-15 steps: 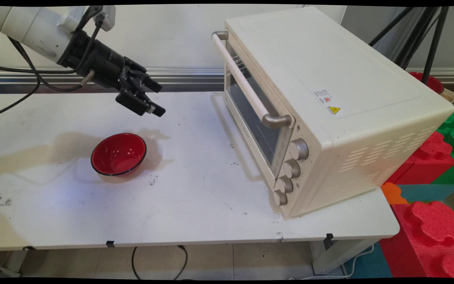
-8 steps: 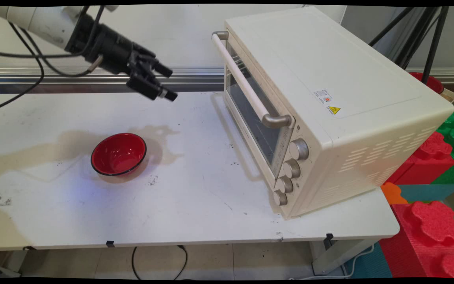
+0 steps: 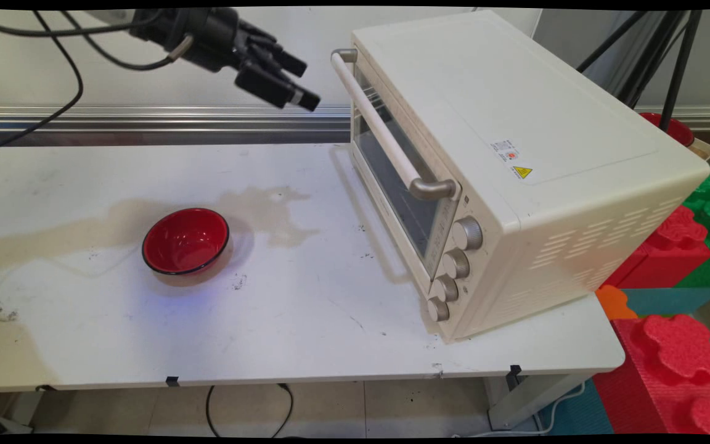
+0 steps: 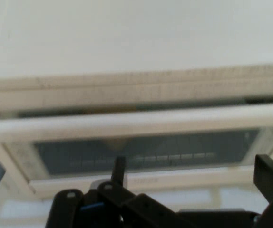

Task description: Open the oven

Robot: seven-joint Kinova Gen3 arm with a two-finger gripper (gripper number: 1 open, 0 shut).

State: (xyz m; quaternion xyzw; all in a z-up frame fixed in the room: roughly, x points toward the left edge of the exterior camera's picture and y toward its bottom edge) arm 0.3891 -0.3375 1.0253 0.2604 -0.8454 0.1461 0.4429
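Gripper (image 3: 302,83), fingers spread and carrying nothing, is hovering up near the oven's (image 3: 515,154) handle (image 3: 386,132), aiming at it.

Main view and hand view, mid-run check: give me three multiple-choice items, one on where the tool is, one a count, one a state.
1. Where is the tool?
A. In the air near the oven handle's far end
B. Inside the red bowl
C. On the oven's knobs

2. How many knobs are on the toaster oven?
A. Two
B. Four
C. Six

3. What state is the oven door in?
A. Shut
B. Fully open
C. Removed

Key: 1 A, it hangs just left of the handle; 2 B, four knobs run down the front; 3 A, the door lies flush. The red bowl sits empty on the table.
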